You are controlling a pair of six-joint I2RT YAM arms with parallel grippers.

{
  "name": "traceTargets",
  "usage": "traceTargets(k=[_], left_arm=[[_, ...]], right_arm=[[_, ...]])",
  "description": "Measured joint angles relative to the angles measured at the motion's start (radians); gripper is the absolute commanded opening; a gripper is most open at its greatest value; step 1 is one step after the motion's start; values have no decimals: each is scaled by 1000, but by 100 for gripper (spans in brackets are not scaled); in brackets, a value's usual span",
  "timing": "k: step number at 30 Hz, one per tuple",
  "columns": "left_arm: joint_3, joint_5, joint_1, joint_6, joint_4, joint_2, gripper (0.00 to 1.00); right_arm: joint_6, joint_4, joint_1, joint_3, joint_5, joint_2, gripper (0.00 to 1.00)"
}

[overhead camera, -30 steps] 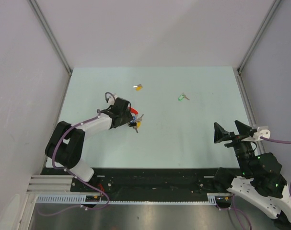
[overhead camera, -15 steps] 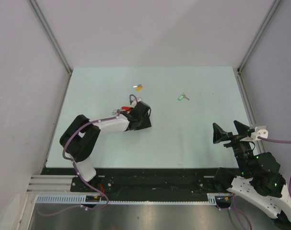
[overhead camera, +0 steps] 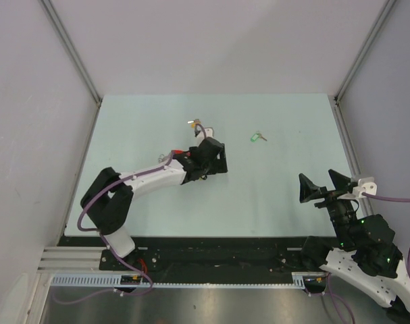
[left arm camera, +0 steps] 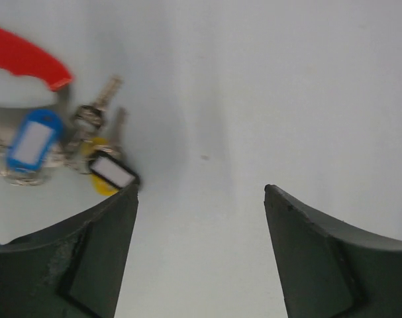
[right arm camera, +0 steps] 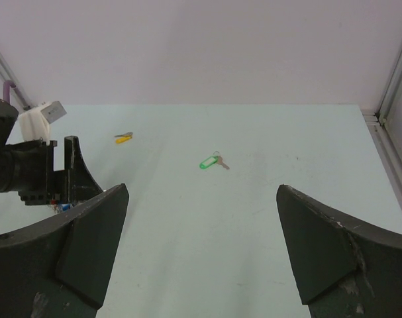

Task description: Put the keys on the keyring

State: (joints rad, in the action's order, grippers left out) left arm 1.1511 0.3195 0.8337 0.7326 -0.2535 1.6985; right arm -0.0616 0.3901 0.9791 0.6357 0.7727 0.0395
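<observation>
Keyring (left arm camera: 88, 122) just outside left tool (left arm camera: 201, 199)

I can't read any words, numbers or signs in these pictures.

The only labels in the left wrist view are on the keyring (left arm camera: 88, 119), at the left. The blue tag (left arm camera: 32, 142) has a small white label in its middle. The dark-edged tag (left arm camera: 112, 173) just beside it has a white label too. Both are blurry, and no writing shows on either one.
</observation>
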Motion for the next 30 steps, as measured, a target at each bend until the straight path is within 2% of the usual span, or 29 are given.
traceTargets(k=[6, 13, 21, 30], left_arm=[[-70, 37, -204, -87, -31, -40, 91], [-63, 2, -418, -175, -27, 5, 89], [15, -68, -442, -237, -64, 162, 81], [-38, -171, -389, -251, -56, 121, 78]], right_arm=[[-2, 0, 6, 0, -8, 0, 100], [-3, 1, 10, 0, -15, 0, 100], [-3, 1, 15, 0, -22, 0, 100], [-4, 1, 22, -1, -23, 0, 100]])
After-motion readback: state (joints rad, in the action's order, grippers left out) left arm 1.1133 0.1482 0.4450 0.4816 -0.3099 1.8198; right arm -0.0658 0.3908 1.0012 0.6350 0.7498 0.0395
